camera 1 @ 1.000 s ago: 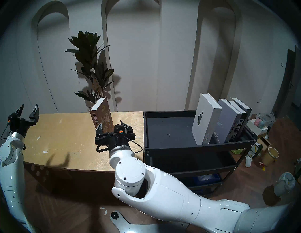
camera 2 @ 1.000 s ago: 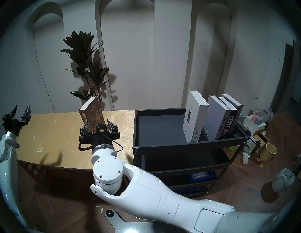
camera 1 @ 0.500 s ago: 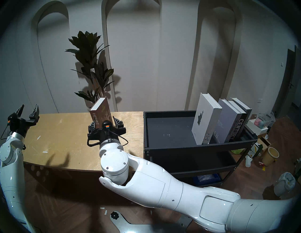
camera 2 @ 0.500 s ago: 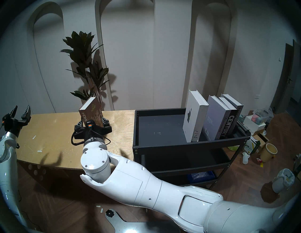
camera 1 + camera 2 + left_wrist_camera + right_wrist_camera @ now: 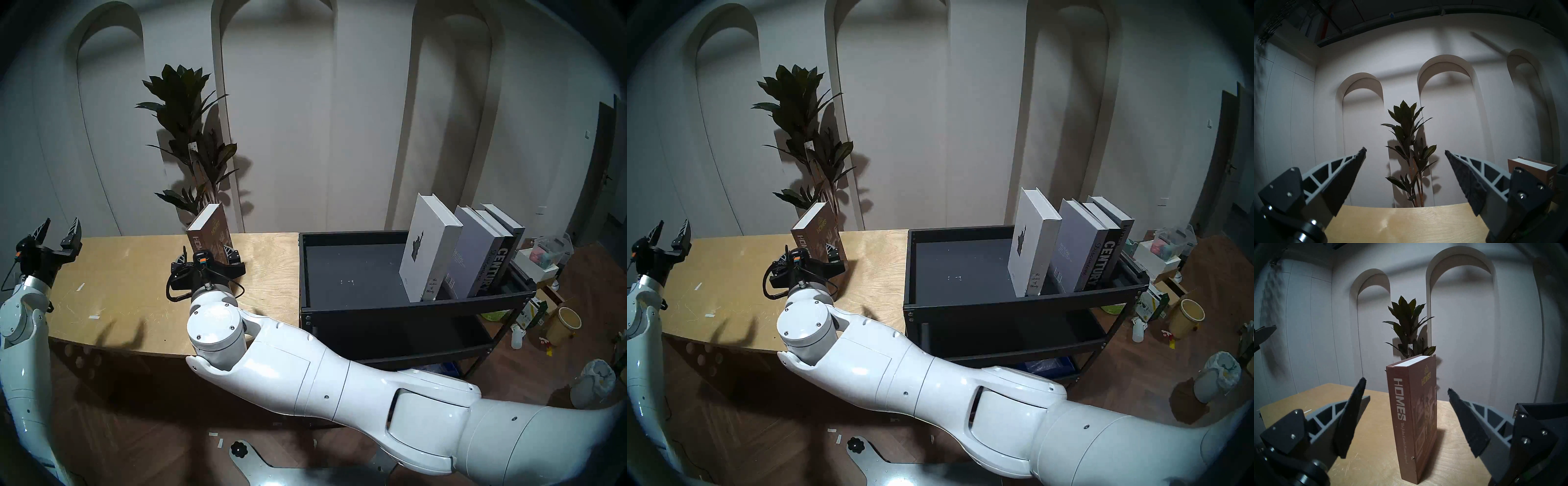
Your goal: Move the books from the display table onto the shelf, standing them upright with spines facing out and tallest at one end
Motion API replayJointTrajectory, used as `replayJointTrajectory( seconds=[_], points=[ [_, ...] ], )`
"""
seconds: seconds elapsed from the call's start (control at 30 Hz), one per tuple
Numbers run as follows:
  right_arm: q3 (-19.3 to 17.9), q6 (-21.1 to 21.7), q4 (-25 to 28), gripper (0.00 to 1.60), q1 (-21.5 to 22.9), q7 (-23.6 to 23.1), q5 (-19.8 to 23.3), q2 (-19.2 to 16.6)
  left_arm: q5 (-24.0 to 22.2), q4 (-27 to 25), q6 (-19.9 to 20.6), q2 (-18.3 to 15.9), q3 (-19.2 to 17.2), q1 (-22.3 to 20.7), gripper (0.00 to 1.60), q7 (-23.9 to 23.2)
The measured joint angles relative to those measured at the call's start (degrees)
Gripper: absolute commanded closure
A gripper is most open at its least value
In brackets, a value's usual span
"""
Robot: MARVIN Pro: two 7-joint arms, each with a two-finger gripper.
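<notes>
Right gripper [image 5: 1407,387] has shifted left along the display table [image 5: 135,298] since a second ago, now in front of the brown HOMES book [image 5: 1412,421]: jaws spread wide, book still beyond the fingertips, no contact seen. Book stands upright on the table, spine toward the robot. Left gripper [image 5: 57,234] unchanged, splayed and empty above the table's left end. Four other books [image 5: 458,251] lean on the black shelf [image 5: 407,305] at right. Potted plant [image 5: 190,135] behind the table.
</notes>
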State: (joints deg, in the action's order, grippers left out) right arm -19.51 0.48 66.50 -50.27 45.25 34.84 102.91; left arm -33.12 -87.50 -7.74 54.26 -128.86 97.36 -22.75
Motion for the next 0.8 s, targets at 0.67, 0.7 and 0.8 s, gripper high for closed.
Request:
replayJointTrajectory(
  seconds=[0.67,0.7,0.8],
  points=[
    [-0.3,-7.4,-16.9,0.00,5.1,0.4,3.2,9.2,0.3,0.1,-0.3,0.0,0.0,0.0,0.00,0.3],
    [-0.1,-7.7,-17.3,0.00,5.3,0.2,3.3,9.4,0.4,0.1,-0.3,0.0,0.0,0.0,0.00,0.3],
    [0.7,-8.7,-19.0,0.00,5.9,-0.4,4.0,9.9,0.4,0.1,-0.4,0.0,0.0,0.0,0.00,0.3]
  ],
)
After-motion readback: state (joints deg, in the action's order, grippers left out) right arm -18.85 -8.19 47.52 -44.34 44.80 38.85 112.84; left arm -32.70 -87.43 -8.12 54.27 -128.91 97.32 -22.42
